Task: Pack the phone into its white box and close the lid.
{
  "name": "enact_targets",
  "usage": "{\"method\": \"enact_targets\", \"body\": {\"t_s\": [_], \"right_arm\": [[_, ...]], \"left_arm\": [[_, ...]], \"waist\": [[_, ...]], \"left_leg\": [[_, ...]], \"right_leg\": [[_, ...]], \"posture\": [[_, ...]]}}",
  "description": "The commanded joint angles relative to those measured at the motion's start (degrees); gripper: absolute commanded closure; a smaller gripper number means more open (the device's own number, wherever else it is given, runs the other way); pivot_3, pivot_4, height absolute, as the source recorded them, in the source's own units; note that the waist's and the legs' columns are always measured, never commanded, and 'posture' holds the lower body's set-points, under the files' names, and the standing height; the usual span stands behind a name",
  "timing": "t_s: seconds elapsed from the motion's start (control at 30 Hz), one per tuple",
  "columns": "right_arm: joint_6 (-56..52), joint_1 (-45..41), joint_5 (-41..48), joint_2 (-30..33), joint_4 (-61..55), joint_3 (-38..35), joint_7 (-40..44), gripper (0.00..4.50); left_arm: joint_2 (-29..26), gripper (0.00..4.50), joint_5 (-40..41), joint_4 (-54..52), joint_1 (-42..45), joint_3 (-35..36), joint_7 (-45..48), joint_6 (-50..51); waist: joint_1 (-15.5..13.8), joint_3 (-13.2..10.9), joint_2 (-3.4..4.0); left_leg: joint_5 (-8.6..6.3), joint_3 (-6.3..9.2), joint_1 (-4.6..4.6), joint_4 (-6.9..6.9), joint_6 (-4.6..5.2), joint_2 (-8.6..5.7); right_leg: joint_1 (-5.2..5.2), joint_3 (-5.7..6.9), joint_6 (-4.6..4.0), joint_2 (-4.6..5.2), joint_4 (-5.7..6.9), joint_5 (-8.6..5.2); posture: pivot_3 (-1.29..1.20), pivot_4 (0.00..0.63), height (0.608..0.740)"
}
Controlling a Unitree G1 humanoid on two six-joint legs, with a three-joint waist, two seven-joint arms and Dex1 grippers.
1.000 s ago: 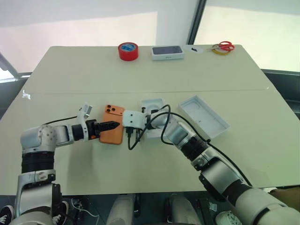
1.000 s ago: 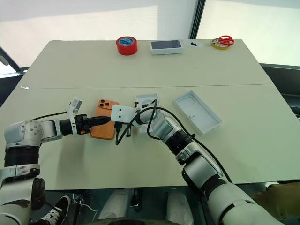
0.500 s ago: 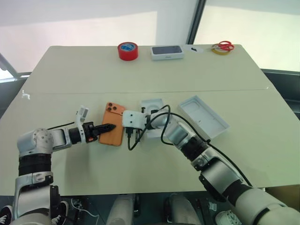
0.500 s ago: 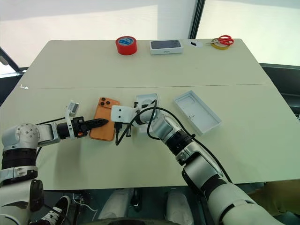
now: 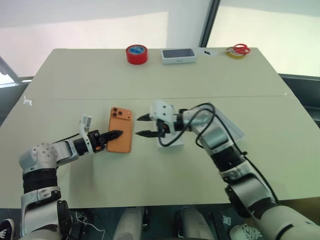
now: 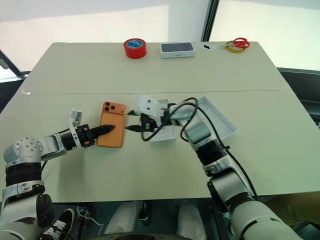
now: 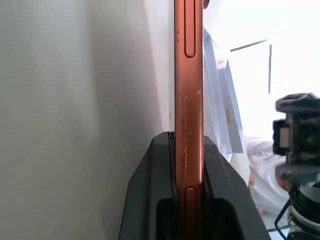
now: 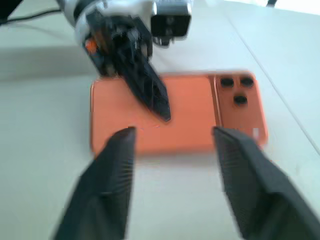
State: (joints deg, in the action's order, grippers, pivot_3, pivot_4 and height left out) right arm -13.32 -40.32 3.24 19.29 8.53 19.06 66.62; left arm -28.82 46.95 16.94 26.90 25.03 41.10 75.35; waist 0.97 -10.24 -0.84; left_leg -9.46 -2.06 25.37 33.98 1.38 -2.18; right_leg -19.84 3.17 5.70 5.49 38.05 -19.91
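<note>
Right claw (image 5: 143, 125) drawn back off phone (image 5: 120, 136), fingers now apart, left claw (image 5: 116, 133) pinching its near edge

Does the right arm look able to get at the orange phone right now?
Probably yes. The right end effector hangs open beside the phone, bare table between them. But the left end effector is shut on the phone's near edge.

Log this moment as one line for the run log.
phone: gripped at its edge by left gripper | right gripper: open, beside phone | white box: no phone inside | lid: off
</note>
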Motion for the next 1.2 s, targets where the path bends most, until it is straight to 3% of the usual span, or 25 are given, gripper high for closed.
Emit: {"method": "enact_targets", "body": {"t_s": [0.03, 0.23, 0.57, 0.67, 0.8, 0.97, 1.2], "right_arm": [[5.4, 3.7, -0.3, 7.2, -6.9, 1.1, 5.8, 1.77], [10.6, 7.6, -0.2, 14.5, -6.9, -0.2, 7.3, 1.77], [15.1, 7.6, -3.1, 14.3, -0.6, 0.9, 5.0, 1.77], [15.6, 7.7, -3.6, 14.5, 0.7, 1.2, 5.0, 2.59], [13.3, 7.6, -2.0, 13.5, -0.3, 0.5, 4.5, 4.48], [6.5, 6.0, -0.1, 10.0, -2.0, -1.2, 1.0, 4.48], [0.8, 3.5, -4.2, 4.9, -1.1, 0.6, -7.2, 4.48]], "left_arm": [[0.9, 4.50, 0.9, -4.0, -0.4, 2.4, -1.8, -3.9], [3.9, 4.50, 2.4, -7.6, 0.9, 3.5, -5.6, -6.7], [5.2, 4.50, 5.8, -9.4, 1.3, 3.6, -8.7, -4.8], [5.6, 4.50, 6.4, -10.1, 1.1, 3.8, -10.2, -5.3], [6.1, 4.50, 7.6, -10.8, 1.0, 4.5, -11.5, -5.0], [6.8, 4.50, 8.8, -10.1, 2.0, 4.9, -12.7, -5.7], [11.3, 4.50, 13.5, -6.7, 8.1, 7.6, -18.3, -3.6]], "waist": [[-0.1, 0.0, -0.02], [0.0, -0.1, -0.06], [-0.4, -0.2, -0.30], [-0.3, -0.2, -0.30], [-0.3, -0.2, -0.31], [-0.2, -0.2, -0.32], [-0.5, -0.3, -0.38]], "left_leg": [[-0.07, 0.00, 0.00, 0.00, 0.12, 0.00], [-0.15, 0.00, 0.02, 0.00, 0.24, 0.04], [0.01, 0.00, 0.05, 0.16, 0.00, 0.04], [0.00, 0.01, 0.06, 0.16, 0.01, 0.04], [0.01, 0.01, 0.05, 0.16, 0.01, 0.04], [0.01, 0.02, 0.04, 0.16, 0.00, 0.05], [0.01, 0.06, 0.05, 0.21, 0.00, 0.04]], "right_leg": [[-0.01, 0.00, 0.00, 0.00, -0.01, 0.00], [0.00, -0.01, 0.00, 0.00, -0.01, 0.00], [0.25, 0.03, 0.00, -0.01, -0.08, 0.00], [0.27, 0.03, 0.00, -0.01, -0.08, 0.00], [0.33, 0.04, 0.01, -0.02, -0.08, 0.00], [0.33, 0.05, 0.00, -0.03, -0.07, 0.00], [0.26, 0.09, 0.01, -0.03, -0.08, 0.00]], "posture": [[0.00, 0.150, 0.735], [0.00, 0.150, 0.735], [0.00, 0.150, 0.735], [0.00, 0.150, 0.735], [0.00, 0.150, 0.735], [0.00, 0.150, 0.735], [0.00, 0.150, 0.735]]}}
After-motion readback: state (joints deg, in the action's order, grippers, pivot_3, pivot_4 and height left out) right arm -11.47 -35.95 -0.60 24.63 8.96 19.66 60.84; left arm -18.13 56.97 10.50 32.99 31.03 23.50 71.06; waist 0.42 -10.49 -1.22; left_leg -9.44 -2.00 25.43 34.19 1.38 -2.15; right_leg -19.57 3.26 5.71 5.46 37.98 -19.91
